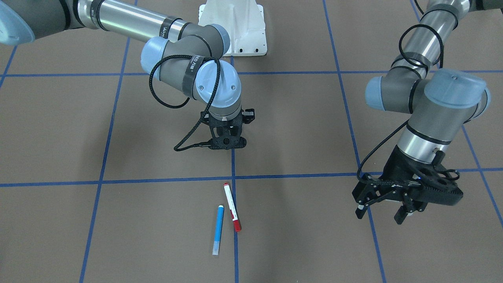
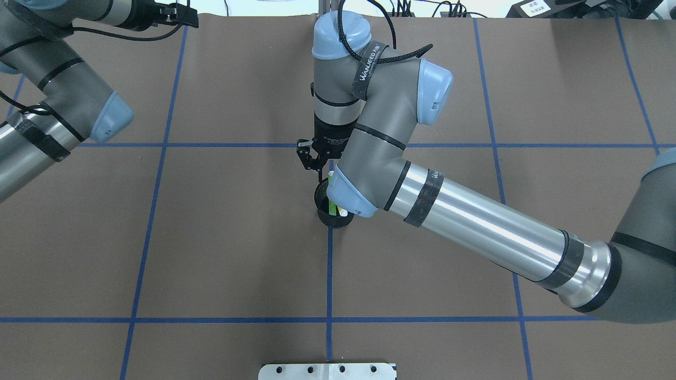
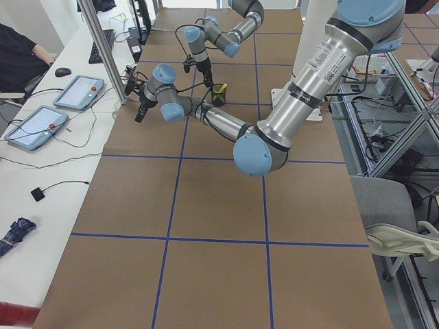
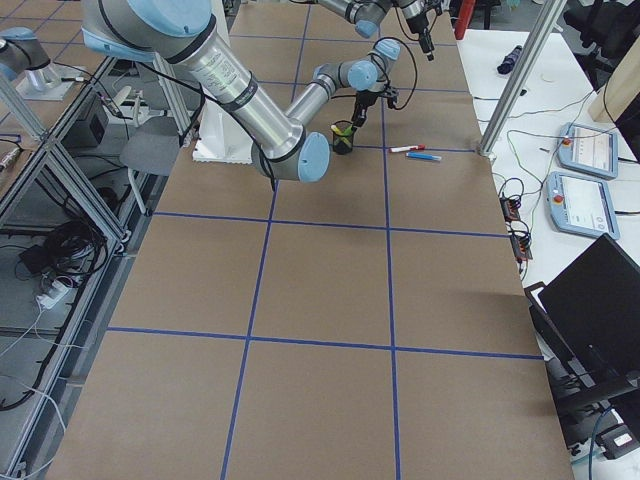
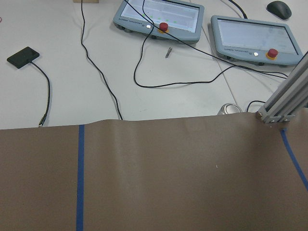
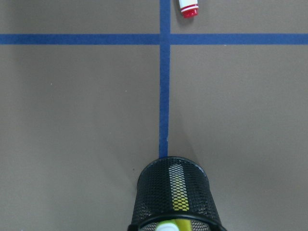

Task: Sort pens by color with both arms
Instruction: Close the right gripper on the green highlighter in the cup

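blue pen (image 1: 218, 230): lies flat on the brown paper (image 1: 118, 236), on the operators' side of the centre, with its pale cap end toward the operators.
white pen with red ends (image 1: 232, 207): lies flat just beside the blue pen, a narrow gap between them. it is slanted – one red end rests on a blue tape line (image 1: 235, 251), the other sits just short of the crossing line. the right wrist view catches only that red tip.
yellow pen (image 6: 179, 192): stands inside the black mesh cup (image 2: 331, 216), seen through the mesh, with a pale cap at the rim. the overhead view shows a yellow-green barrel there, and i cannot tell whether the cup holds one pen or two.
black mesh cup: upright on the centre tape line, between the robot's base and the two pens on the paper, well apart from them.
right gripper (image 2: 309, 160): points down above the table, just past the cup on its far side. its fingers are partly spread, not pressed together.
left gripper (image 1: 380, 212): hangs above the paper well out to the robot's left, near the paper's far edge. its fingers are spread apart, with nothing visible between them.
beyond the paper: the left wrist view shows a white desk with two teach pendants (image 5: 159, 19), cables and a mouse (image 5: 279, 8).
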